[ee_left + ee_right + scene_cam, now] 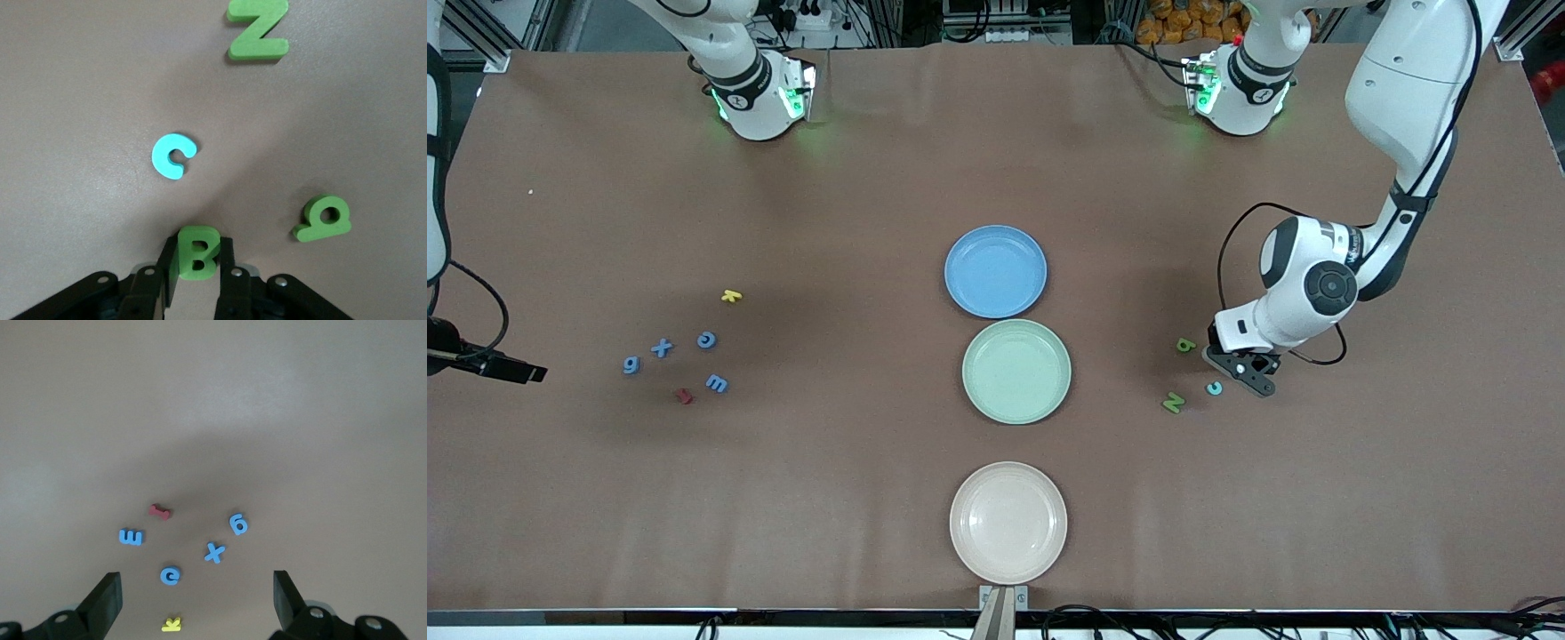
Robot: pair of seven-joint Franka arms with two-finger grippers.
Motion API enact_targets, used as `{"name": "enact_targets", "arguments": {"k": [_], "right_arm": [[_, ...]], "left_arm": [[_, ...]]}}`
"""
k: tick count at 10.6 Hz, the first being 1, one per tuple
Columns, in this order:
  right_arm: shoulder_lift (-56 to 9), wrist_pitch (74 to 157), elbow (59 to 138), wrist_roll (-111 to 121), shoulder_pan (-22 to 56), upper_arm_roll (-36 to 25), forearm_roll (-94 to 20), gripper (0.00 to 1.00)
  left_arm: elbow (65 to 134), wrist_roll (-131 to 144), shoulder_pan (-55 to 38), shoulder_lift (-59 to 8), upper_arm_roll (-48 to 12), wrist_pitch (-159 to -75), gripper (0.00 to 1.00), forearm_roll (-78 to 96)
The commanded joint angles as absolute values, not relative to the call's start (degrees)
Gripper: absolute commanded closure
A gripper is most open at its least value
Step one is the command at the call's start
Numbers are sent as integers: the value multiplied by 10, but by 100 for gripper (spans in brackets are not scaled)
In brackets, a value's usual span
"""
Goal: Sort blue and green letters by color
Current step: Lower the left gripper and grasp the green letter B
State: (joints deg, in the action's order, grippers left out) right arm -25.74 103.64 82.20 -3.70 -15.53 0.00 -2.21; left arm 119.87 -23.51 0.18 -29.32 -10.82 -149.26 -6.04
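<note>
My left gripper (1249, 373) is shut on an olive green letter B (197, 248), low over the table at the left arm's end. Beside it lie a green a-shaped letter (1184, 345), a green N (1173, 403) and a light blue c (1214, 388); the left wrist view shows them too. Blue letters g (631, 364), x (662, 348), c (706, 339) and m (717, 383) lie toward the right arm's end. My right gripper (197, 603) is open and empty, high over them; the front view shows it at the table's edge (520, 372).
A blue plate (996, 271), a green plate (1016, 371) and a beige plate (1008, 522) stand in a row at the table's middle, the beige one nearest the front camera. A yellow k (731, 295) and a dark red letter (684, 396) lie among the blue letters.
</note>
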Motion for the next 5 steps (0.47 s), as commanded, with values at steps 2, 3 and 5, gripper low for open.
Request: {"name": "enact_targets", "arguments": {"k": [2, 3, 5], "right_arm": [[-244, 1113, 901, -40, -166, 6, -20, 0], [-238, 1137, 926, -53, -164, 6, -20, 0], [-221, 1177, 982, -68, -163, 6, -20, 0]], "left_arm": [[1178, -227, 6, -273, -130, -1471, 100, -66], [1151, -210, 10, -271, -147, -1430, 100, -66], [1100, -163, 8, -270, -182, -1361, 100, -55]]}}
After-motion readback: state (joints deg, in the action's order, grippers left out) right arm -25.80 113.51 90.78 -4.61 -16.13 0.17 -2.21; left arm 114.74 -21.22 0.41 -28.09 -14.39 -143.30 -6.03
